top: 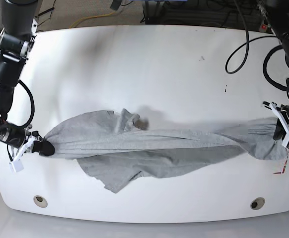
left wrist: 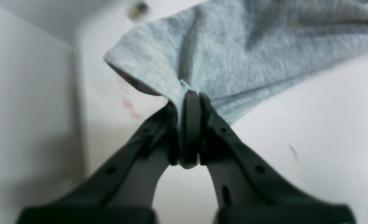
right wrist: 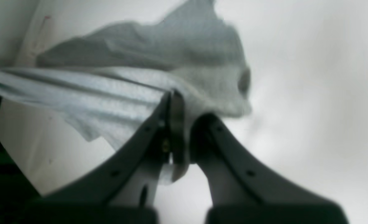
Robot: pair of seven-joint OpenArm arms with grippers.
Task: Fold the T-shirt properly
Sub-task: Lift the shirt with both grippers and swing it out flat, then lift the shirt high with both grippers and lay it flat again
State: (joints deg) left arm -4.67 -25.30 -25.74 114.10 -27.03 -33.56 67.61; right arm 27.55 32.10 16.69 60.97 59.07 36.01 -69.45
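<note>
The grey T-shirt [top: 149,144] is stretched in a long twisted band across the front half of the white table [top: 149,64], with loose cloth sagging below the band at the left-middle. My left gripper [top: 283,133] pinches its end at the base view's right; in the left wrist view the gripper [left wrist: 188,96] is shut on a bunched edge of the T-shirt [left wrist: 233,53]. At the base view's left, my right gripper [top: 44,147] is shut on the other end; the right wrist view shows this gripper [right wrist: 181,99] clamping folds of the T-shirt [right wrist: 115,93]. No lettering shows.
Two round holes [top: 40,201] [top: 256,203] sit near the table's front edge. Black cables [top: 244,54] loop over the back right corner. A small red mark [top: 282,168] lies near the right edge. The left table edge [right wrist: 12,146] shows close to my right gripper.
</note>
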